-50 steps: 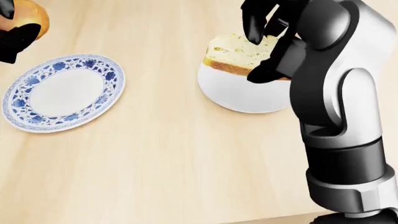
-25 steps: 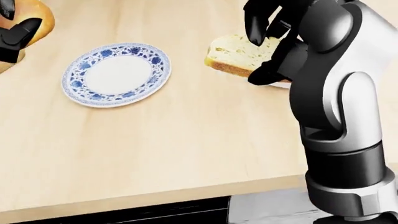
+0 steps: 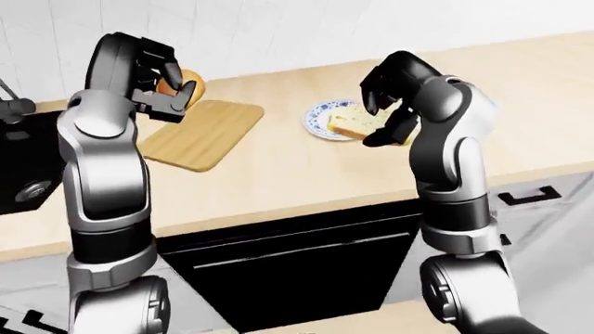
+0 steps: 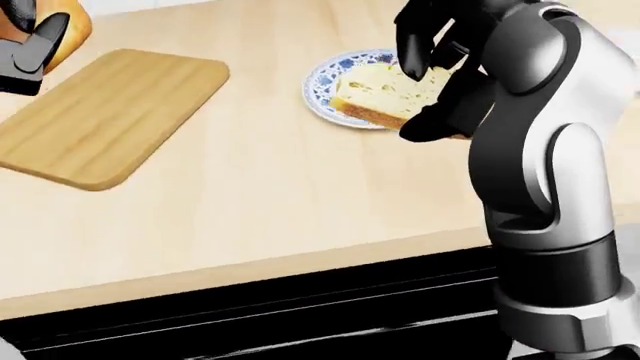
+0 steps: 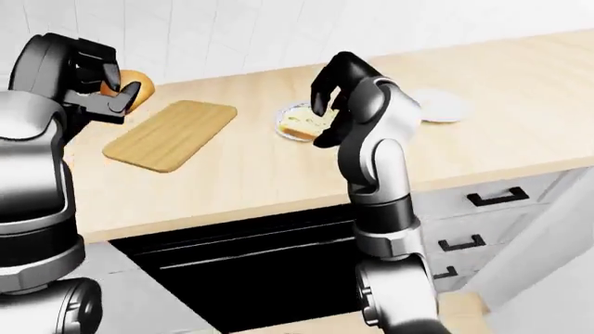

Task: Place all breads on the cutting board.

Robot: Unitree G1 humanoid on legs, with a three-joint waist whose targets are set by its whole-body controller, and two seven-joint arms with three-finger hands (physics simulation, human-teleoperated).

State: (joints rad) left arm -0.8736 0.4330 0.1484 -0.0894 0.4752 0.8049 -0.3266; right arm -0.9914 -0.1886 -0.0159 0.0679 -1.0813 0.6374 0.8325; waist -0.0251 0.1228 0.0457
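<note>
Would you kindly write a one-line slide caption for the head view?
Right hand carries a bread slice over the blue-patterned plate; left hand grips a bun beside the bare cutting board.

Even, bright simulator light, soft faint shadows, sharp focus, no glare or distortion.

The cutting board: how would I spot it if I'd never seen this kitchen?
Look along the pale wooden counter. Toward the head view's left lies the cutting board, a flat wooden slab with rounded corners. Unlike the round blue-patterned plate to its right, it is rectangular and bare.
</note>
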